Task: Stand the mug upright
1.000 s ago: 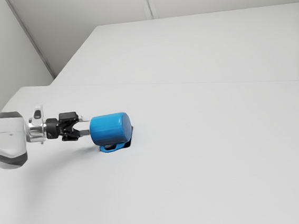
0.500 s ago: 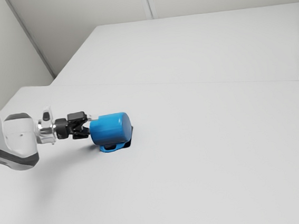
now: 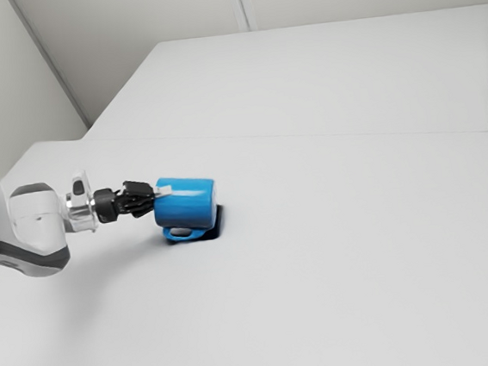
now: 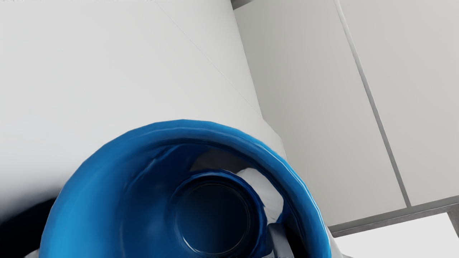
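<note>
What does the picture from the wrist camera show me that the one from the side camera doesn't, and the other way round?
Wrist view: the deep blue inside of the glossy blue mug, down to its round bottom, with one of the robot's grey fingers reaching in.

Exterior view: the white and grey robot arm, and the blue loop handle under the tipped mug.

Both: the mug's blue outer surface, the smooth white table and the pale panelled wall.

White arm (image 3: 39, 223) w/ dk grey bands (image 3: 30, 189), silver wrist collar (image 3: 81, 218) (v. shiny), blk housing (image 3: 105, 206) past it.
</note>
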Motion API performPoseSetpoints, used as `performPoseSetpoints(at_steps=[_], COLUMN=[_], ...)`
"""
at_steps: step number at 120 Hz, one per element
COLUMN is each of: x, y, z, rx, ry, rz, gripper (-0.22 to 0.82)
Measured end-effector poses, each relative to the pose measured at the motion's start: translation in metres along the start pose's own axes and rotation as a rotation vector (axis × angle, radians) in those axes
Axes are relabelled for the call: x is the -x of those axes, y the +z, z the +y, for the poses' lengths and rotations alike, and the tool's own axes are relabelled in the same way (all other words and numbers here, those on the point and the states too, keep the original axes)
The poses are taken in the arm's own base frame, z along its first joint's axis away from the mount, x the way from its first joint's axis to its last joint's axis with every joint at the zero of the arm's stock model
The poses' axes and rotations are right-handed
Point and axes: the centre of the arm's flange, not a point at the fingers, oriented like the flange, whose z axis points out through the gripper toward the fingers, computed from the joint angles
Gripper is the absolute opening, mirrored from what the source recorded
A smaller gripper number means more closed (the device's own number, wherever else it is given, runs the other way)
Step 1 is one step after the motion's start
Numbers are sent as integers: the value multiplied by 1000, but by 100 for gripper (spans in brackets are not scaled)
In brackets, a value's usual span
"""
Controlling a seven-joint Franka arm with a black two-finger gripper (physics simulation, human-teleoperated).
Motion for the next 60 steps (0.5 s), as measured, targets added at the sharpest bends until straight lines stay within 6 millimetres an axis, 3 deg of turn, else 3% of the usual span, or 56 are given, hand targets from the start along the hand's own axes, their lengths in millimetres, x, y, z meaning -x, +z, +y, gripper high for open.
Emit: performPoseSetpoints(at_steps=[13,27,33,47,60], x=[-25,-75,-88,-90,-81], y=[-3,-9,-8,-4,19], z=[17,61,76,95,104], rx=[-12,-117,-200,-422,-624], ry=[70,261,346,479,576], rz=[3,-106,-176,-397,-623], gripper=[-16,-18,-18,-18,-18])
